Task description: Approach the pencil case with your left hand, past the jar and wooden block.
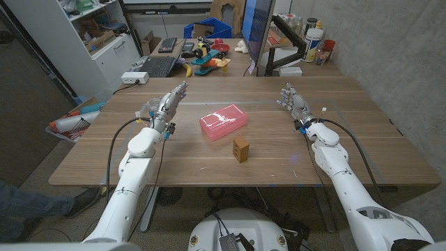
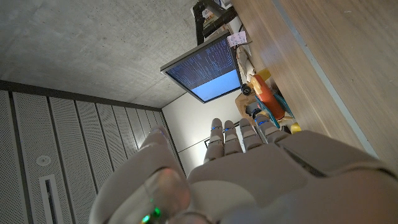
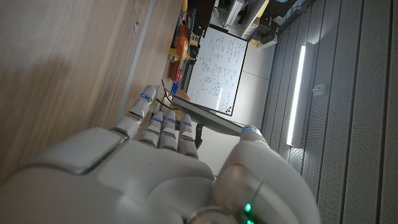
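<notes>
Presently, item one: the pencil case [image 1: 224, 122], pink with a white pattern on top, is lying flat near the middle of the wooden table [image 1: 362, 150], turned at a slant to the near edge.

Item two: the wooden block [image 1: 241, 148], small and brown, is standing upright just beside the case, on its nearer right side, apart from it.

Item three: the jar [image 1: 149, 109], clear, is sitting at the left part of the table, partly hidden behind the left hand, so whether the two are touching cannot be told.

Item four: the left hand [image 1: 169, 104] is hovering over the left part of the table, fingers stretched straight and pointing away from the robot, holding nothing. It is lying well left of the case. In the left wrist view the same hand [image 2: 249, 168] is showing its palm, fingers extended close together.

Item five: the right hand [image 1: 293, 103] is standing at the right part of the table, fingers spread and slightly curved, holding nothing. The right wrist view is showing its palm [image 3: 149, 168] beside the tabletop.

Item six: a monitor [image 1: 256, 31] is standing beyond the table's far edge, with a keyboard [image 1: 157, 66] to its left.
</notes>
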